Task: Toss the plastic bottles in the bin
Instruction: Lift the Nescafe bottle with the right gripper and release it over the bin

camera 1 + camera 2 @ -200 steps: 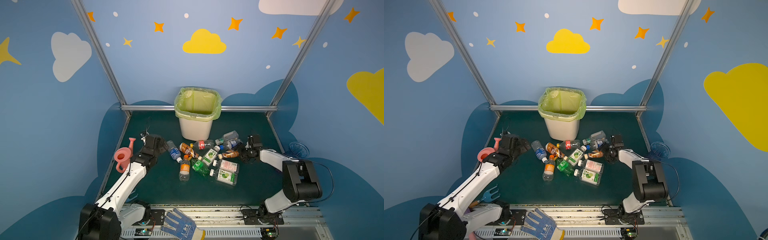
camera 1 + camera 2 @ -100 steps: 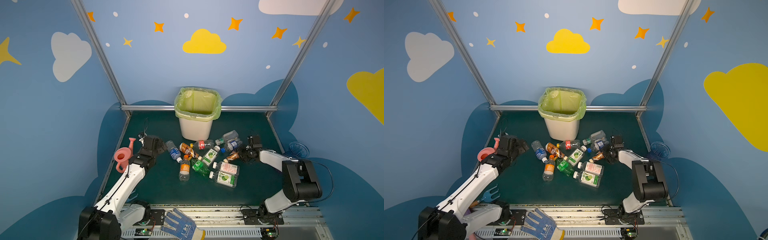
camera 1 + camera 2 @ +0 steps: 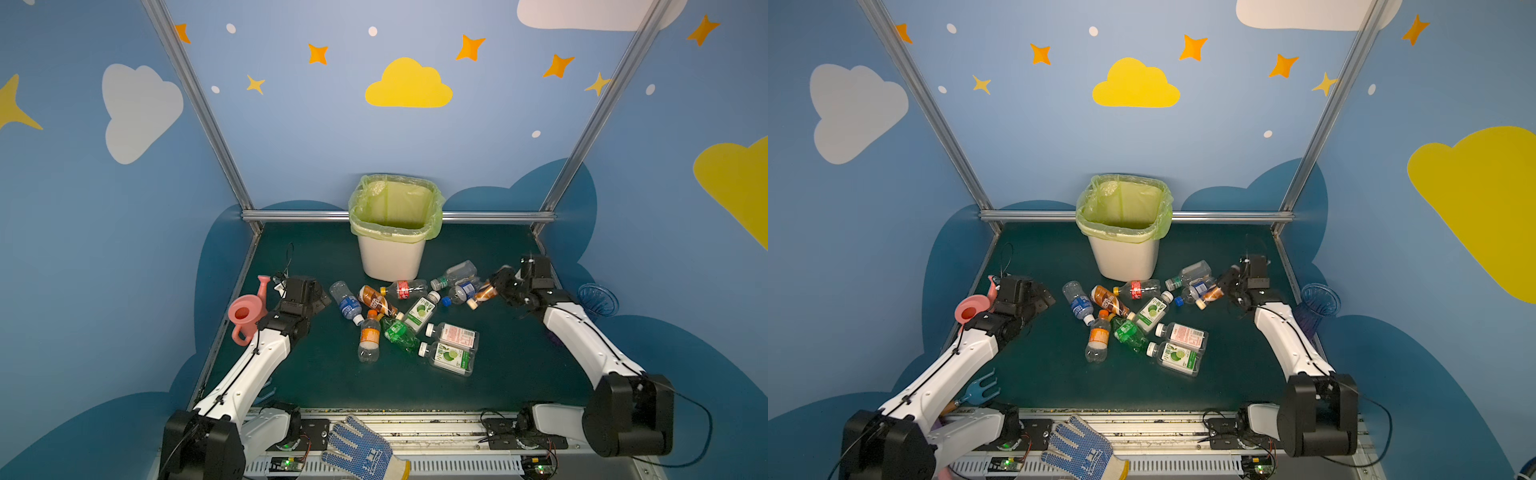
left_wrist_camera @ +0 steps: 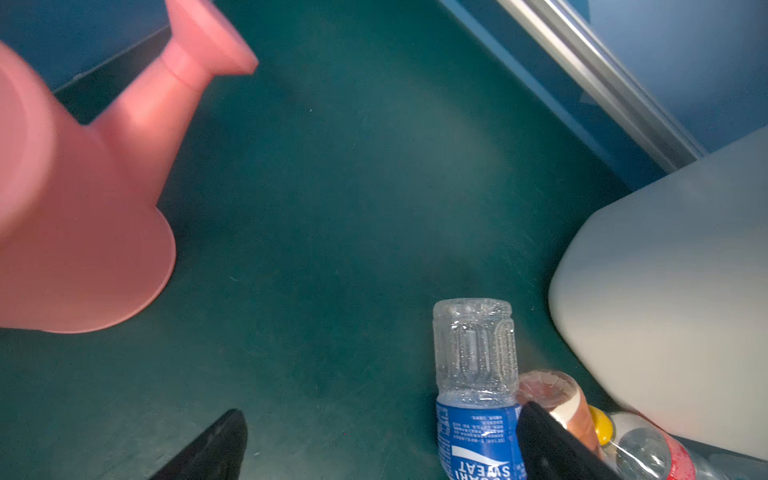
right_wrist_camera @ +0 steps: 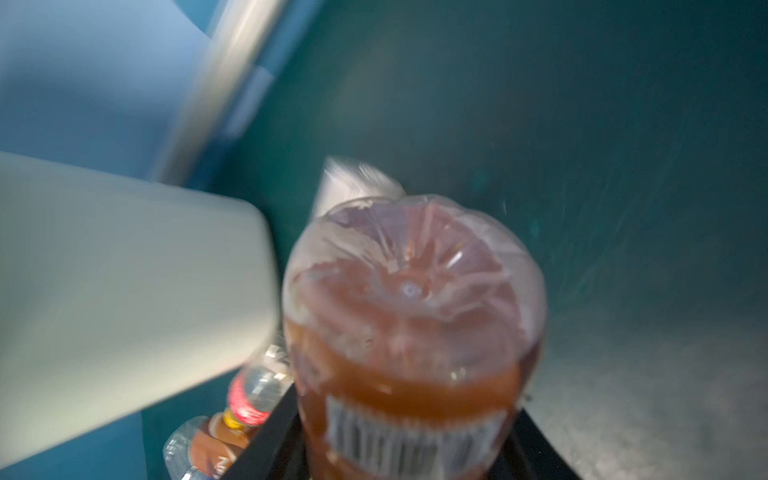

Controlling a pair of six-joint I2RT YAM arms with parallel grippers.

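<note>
Bottle (image 3: 482, 296) of brown drink in right gripper (image 3: 495, 287), near bin (image 3: 390, 259).

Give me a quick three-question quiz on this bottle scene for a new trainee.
1. True or false: the right gripper is shut on a brown bottle.
2. Fill in: the left gripper has its jaws ____.
3. Pick one. The green bottle is: A, held in the left gripper; B, lying on the table; C, standing upright.

Key: 1 true; 2 open; 3 B.
</note>
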